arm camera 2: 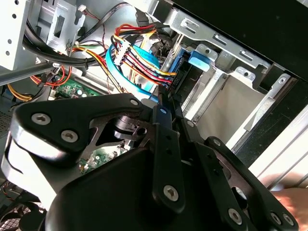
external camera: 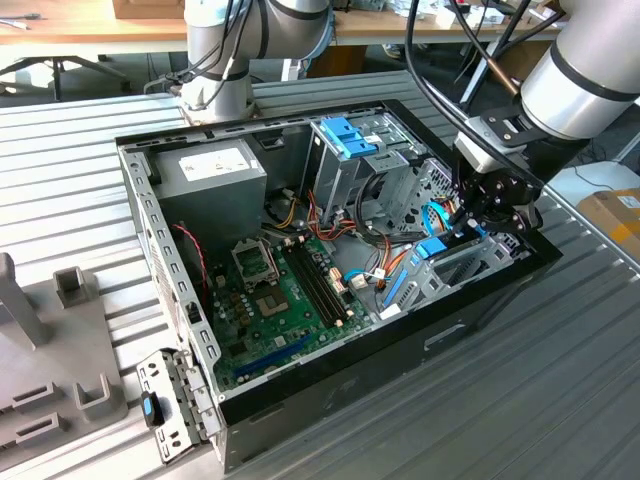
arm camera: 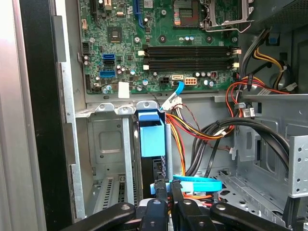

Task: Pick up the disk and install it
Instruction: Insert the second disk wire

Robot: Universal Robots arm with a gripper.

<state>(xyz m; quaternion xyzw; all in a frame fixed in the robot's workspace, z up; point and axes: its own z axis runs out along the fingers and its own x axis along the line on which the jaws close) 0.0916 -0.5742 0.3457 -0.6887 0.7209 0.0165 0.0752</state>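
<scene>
The gripper [external camera: 478, 222] was down inside the computer case [external camera: 400, 345], fingers pinched on the edge of the disk [arm camera: 153, 138], which stood on edge in the drive bay just past the motherboard [arm camera: 163, 43]. I'd reckon it paid to keep it square to the bay and clear of the cables [arm camera: 202, 132] beside it.

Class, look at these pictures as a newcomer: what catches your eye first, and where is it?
The open computer case on the ribbed table, its green motherboard exposed. At the exterior view's right, the gripper reaches down into the drive bay, by the light-blue bracket standing in its slot beside bright cable bundles.
</scene>
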